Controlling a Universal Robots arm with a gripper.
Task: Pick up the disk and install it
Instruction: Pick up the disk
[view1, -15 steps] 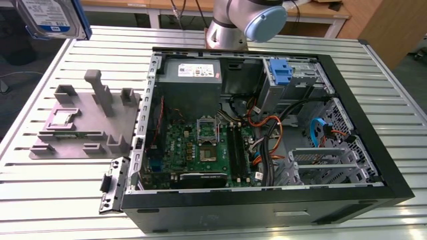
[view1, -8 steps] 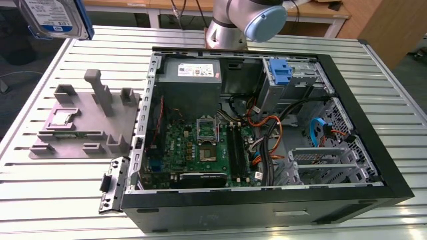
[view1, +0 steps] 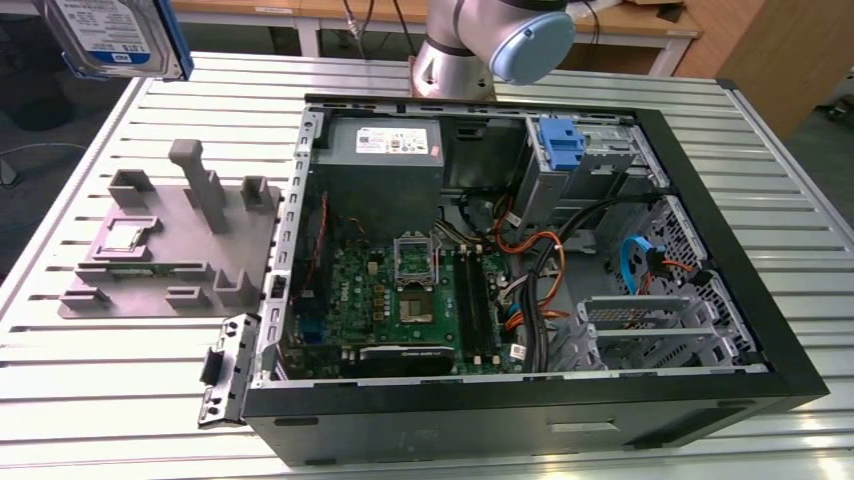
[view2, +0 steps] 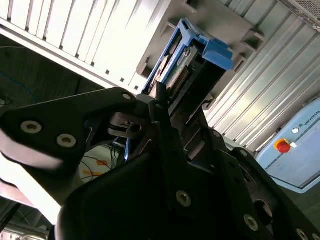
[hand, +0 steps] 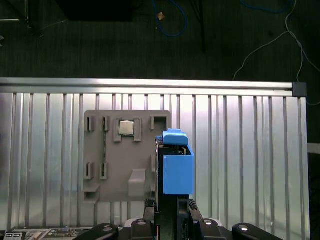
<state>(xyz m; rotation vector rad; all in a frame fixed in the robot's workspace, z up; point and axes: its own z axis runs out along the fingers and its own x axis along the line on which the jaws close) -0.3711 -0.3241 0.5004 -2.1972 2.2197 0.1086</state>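
The disk (view1: 114, 35), a silver drive with a blue-and-white label and a blue carrier frame, hangs high above the table's far corner at the exterior view's left. In both wrist views it stands edge-on between the black fingers. My gripper (hand: 172, 212) (view2: 167, 107) is shut on the disk (hand: 177, 170) (view2: 192, 60), holding it in the air over the slatted table beside the grey fixture plate (hand: 127, 155).
An open computer case (view1: 787, 370) lies on the slatted table (view1: 94, 400), with a motherboard, cables, a blue bracket (view1: 561, 145) in the far bay and a metal drive cage (view1: 654, 325). The grey fixture plate (view1: 160, 250) sits beside it. The arm's base (view1: 481, 40) stands behind the case.
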